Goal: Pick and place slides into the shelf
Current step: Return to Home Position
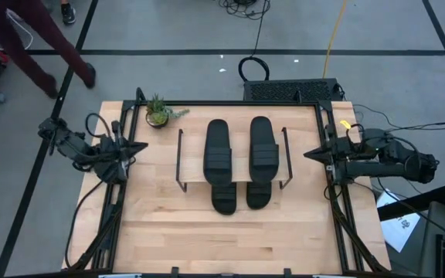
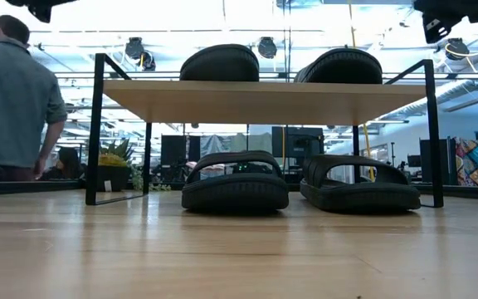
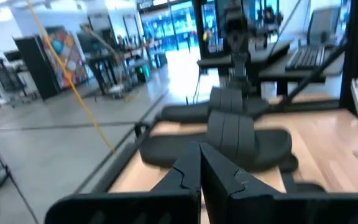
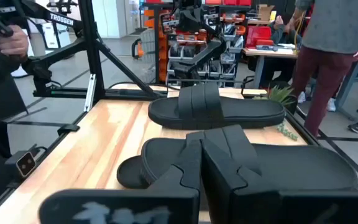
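The shelf (image 1: 194, 166) stands in the middle of the table, a light plank (image 2: 264, 101) on thin black legs. Two black slides (image 1: 217, 148) (image 1: 263, 145) lie side by side on its top, soles down. Two more slides (image 2: 235, 184) (image 2: 359, 184) rest on the table under the plank, and their ends (image 1: 224, 199) (image 1: 257, 193) stick out on the near side. My left gripper (image 1: 139, 147) hovers shut at the table's left edge, pointing at the shelf. My right gripper (image 1: 309, 154) hovers shut at the right edge, also pointing at it. The wrist views show the shut fingers (image 3: 201, 168) (image 4: 201, 165).
A small potted plant (image 1: 158, 113) sits near the far left corner. A black box (image 1: 292, 90) lies beyond the far edge. A person (image 1: 37, 46) walks past the far left and shows in the low view (image 2: 11, 100). Bare wood (image 1: 230, 239) stretches along the near side.
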Robot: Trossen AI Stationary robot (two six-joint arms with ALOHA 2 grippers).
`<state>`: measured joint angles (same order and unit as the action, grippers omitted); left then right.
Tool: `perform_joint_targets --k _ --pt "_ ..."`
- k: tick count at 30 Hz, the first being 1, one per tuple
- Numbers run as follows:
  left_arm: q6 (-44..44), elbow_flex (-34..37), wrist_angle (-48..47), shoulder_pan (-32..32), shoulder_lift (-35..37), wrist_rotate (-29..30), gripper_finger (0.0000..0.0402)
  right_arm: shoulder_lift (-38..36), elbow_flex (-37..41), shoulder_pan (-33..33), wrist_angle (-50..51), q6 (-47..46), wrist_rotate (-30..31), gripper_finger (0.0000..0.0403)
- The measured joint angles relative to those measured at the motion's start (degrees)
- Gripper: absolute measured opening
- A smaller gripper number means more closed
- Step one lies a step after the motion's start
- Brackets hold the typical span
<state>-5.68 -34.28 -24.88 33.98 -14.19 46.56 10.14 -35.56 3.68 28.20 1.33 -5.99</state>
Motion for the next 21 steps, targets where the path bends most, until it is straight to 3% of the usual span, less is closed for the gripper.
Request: perform_joint_targets --k 3,7,15,21 --pt "-2.3 0.0 4.3 -1.2 -0.1 0.9 0.0 1.5 1.0 0.0 -1.6 1.3 0.0 0.0" --pt "-2.1 0.0 4.8 -4.2 0.1 6.4 0.0 2.0 2.2 0.0 -4.4 2.6 0.1 0.0" --pt "9.2 0.0 -5.9 -10.2 1.3 7.7 0.0 -2.5 2.3 0.0 -2.6 0.9 1.2 0.0" --pt "4.8 2.9 -1.9 -10.8 4.7 4.7 0.0 -8.2 2.3 0.0 2.1 -0.5 1.9 0.0"
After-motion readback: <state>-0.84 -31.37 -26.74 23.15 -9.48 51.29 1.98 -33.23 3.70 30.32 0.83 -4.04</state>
